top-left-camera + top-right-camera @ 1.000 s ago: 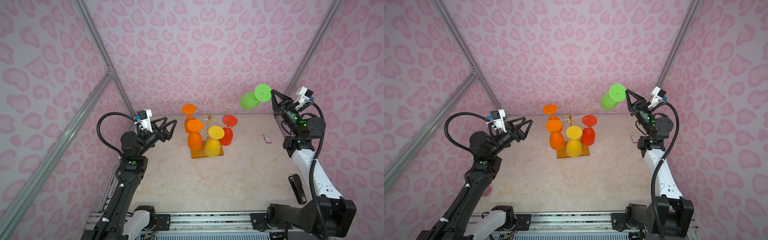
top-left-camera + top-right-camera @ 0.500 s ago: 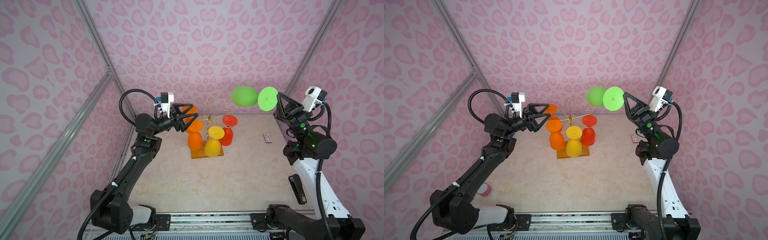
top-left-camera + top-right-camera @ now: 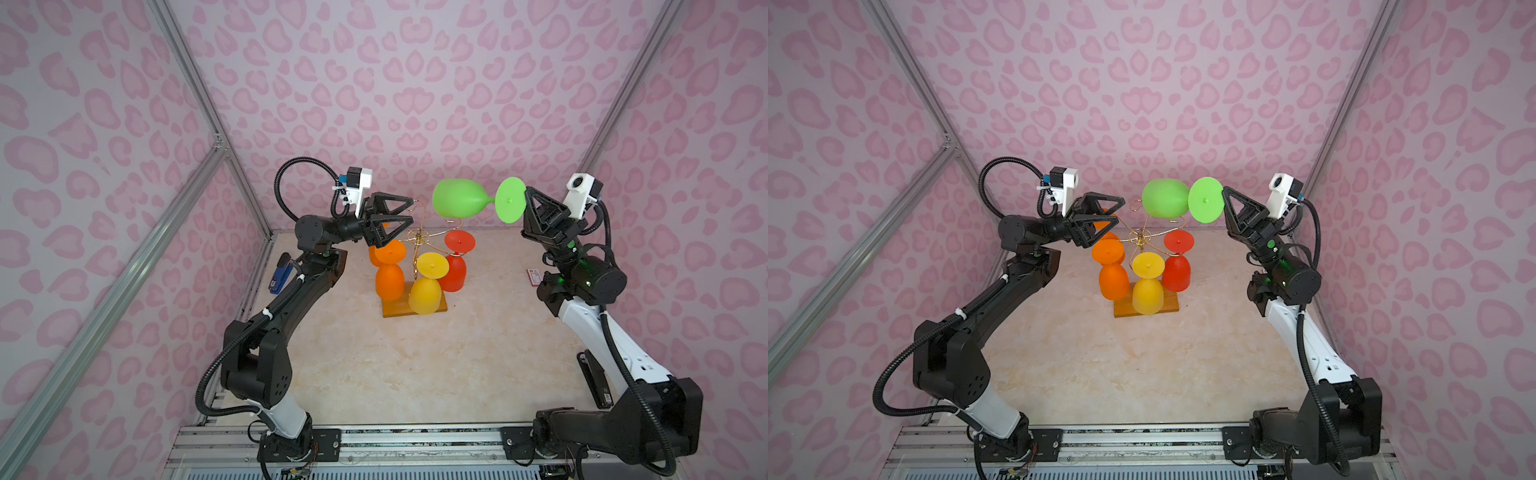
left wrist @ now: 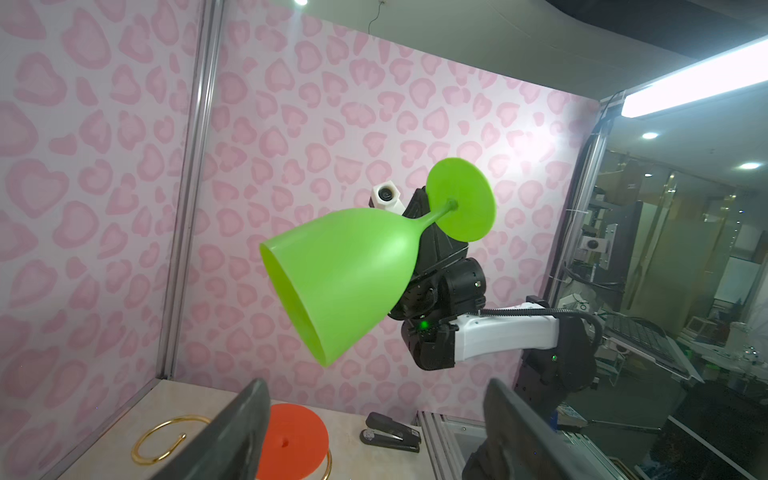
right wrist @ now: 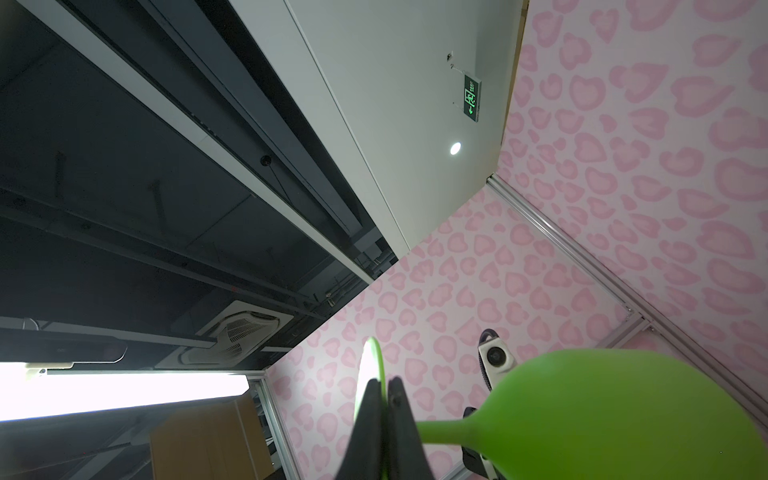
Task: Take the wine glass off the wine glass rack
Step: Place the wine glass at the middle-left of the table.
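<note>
Above rack [image 3: 392, 310], green glass [image 3: 459, 203] foot prob. in R gripper [image 3: 526, 191].

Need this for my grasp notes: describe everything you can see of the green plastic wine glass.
The green wine glass looks like opaque matte plastic, one colour throughout: a wide tapering bowl, a short thin stem and a flat round foot. It is empty and lies roughly horizontal in the air, clear of the gold wire wine glass rack. The black right gripper is shut on the foot's edge, the only contact visible. The bowl's open mouth faces the black left gripper, which is open and apart from it.
</note>
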